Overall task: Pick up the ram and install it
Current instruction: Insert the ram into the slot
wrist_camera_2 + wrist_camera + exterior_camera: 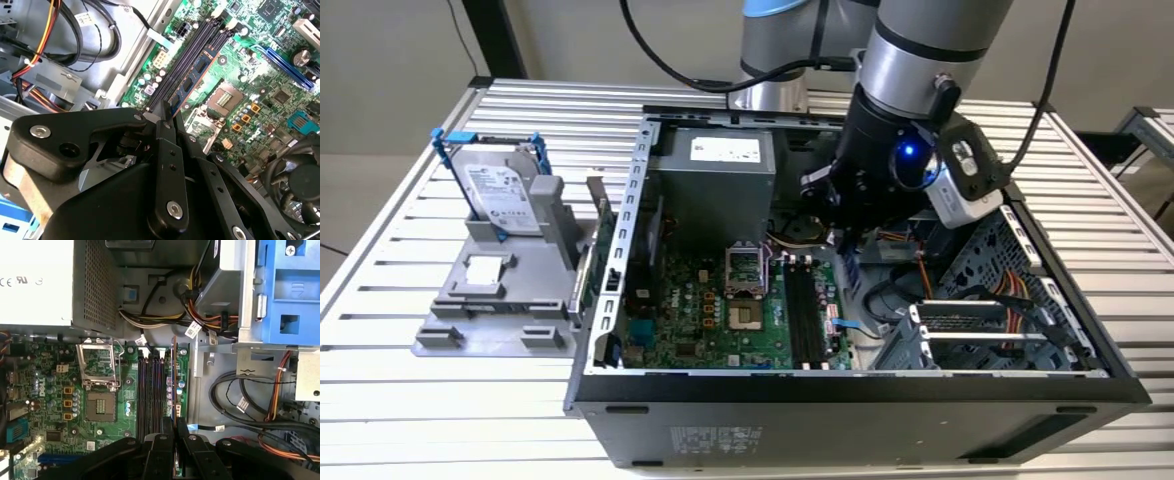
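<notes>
- The ram (196, 75) stands on edge over the motherboard, beside its long black slots (150, 390), near the board's edge.
- The gripper (167, 117) jaws pinch the ram's end.

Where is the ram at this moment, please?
In both wrist views the ram stands on edge between the gripper fingers, above the board near the long black slots beside the processor socket.

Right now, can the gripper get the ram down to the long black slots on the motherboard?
Probably yes. The gripper is shut on the ram, which hangs edge-on above the board, to one side of the long black slots, and runs along them. The slots look bare, and the cables lie off to one side.
</notes>
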`<control>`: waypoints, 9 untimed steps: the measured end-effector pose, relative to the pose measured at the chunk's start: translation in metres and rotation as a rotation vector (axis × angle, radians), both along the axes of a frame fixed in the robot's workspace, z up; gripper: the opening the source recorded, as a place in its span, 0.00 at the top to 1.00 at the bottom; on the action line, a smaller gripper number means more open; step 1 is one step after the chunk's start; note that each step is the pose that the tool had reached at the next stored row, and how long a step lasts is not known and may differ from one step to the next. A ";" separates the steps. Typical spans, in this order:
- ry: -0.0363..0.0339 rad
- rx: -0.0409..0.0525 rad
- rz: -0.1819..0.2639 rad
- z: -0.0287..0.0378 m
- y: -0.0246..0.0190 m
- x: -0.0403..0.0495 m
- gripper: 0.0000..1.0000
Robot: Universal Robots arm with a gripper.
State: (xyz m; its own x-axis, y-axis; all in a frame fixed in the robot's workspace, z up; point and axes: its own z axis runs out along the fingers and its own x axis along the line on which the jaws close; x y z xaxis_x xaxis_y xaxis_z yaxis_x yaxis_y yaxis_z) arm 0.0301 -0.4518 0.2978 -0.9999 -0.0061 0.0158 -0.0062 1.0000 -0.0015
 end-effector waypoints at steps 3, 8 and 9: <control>0.0002 -0.0001 -0.001 -0.0034 -0.0005 0.0000 1.00; 0.0018 -0.0002 -0.004 -0.0071 -0.0016 0.0000 1.00; 0.0020 -0.0001 -0.004 -0.0082 -0.0016 0.0000 1.00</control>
State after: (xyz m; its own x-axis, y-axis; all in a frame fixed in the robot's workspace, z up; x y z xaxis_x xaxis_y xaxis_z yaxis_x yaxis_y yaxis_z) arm 0.0300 -0.4534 0.2896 -0.9998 -0.0023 0.0178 -0.0023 1.0000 -0.0016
